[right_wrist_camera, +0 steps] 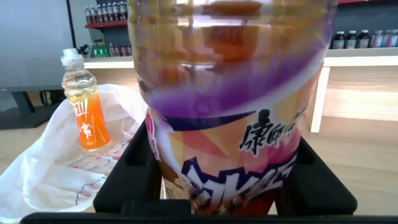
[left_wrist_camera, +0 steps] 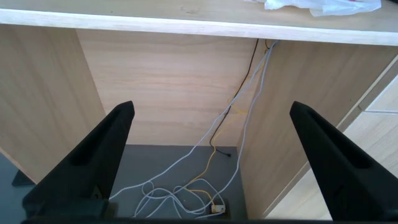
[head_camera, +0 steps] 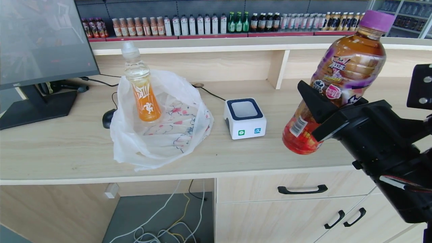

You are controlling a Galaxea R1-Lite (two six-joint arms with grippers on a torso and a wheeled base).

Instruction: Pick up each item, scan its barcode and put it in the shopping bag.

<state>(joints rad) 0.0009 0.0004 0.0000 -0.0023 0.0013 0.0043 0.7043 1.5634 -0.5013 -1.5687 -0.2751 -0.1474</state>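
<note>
My right gripper (head_camera: 324, 116) is shut on a brown tea bottle (head_camera: 337, 81) with a purple cap and purple label, held tilted above the counter to the right of the scanner; its barcode faces down and left. Close up, the tea bottle (right_wrist_camera: 230, 106) sits between the black fingers (right_wrist_camera: 127, 168). The white barcode scanner (head_camera: 244, 118) sits mid-counter. A white shopping bag (head_camera: 162, 125) lies open to its left with an orange drink bottle (head_camera: 141, 87) standing upright inside. My left gripper (left_wrist_camera: 211, 162) hangs open below the counter edge, over the cables.
A monitor (head_camera: 40, 44) on a black stand fills the counter's far left, with a mouse (head_camera: 108, 118) by the bag. A wooden divider (head_camera: 278, 67) rises behind the scanner. Shelves of bottles (head_camera: 216, 23) line the back. Drawers (head_camera: 302, 189) sit under the counter.
</note>
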